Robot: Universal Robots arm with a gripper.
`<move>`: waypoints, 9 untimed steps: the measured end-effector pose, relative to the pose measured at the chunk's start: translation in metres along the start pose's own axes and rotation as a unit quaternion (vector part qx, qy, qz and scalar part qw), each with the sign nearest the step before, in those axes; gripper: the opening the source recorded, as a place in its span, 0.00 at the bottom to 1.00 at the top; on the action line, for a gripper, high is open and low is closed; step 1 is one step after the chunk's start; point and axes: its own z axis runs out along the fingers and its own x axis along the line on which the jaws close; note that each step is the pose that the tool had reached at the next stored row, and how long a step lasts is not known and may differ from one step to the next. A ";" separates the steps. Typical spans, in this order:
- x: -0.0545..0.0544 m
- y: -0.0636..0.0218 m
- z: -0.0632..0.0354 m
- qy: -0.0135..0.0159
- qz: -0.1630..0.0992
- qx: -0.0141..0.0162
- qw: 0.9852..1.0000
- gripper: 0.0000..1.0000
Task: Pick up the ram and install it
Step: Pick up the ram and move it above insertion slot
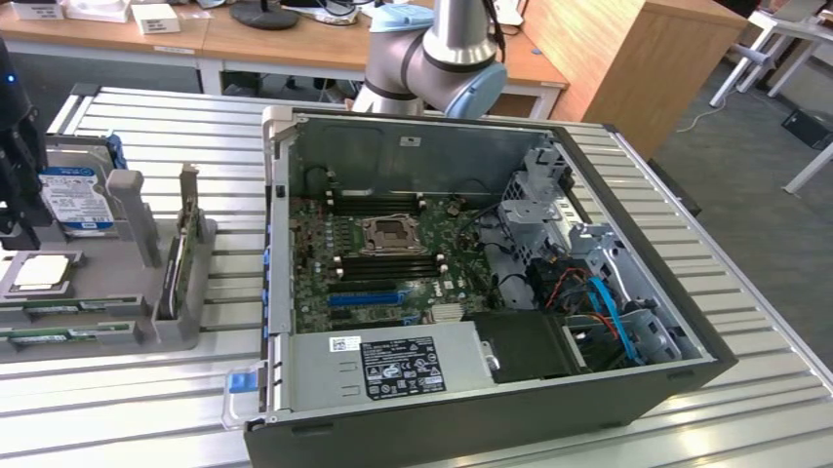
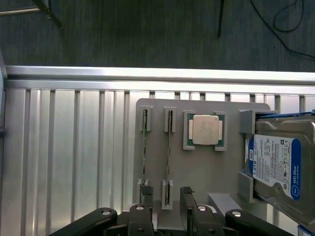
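Ram [image 2: 169, 147] stands edge-up in the gray holder [image 2: 197, 172] — hand [image 2: 166, 192] released, jaws spread astride its end.

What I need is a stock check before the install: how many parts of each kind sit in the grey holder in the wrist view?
ram sticks: 2
processor: 1
hard drive: 1
Total: 4

ram [image 2: 144, 147]: 2 | processor [image 2: 205, 130]: 1 | hard drive [image 2: 275, 164]: 1 | holder tray [image 2: 206, 172]: 1 | computer case [image 1: 521, 421]: 1
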 end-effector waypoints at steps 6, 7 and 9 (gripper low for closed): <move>0.001 0.0000 0.0005 0.000 0.000 0.000 1.000 0.36; 0.001 0.0000 0.0014 0.000 0.000 0.000 1.000 0.36; 0.001 -0.0001 0.0044 0.000 0.000 0.000 1.000 0.36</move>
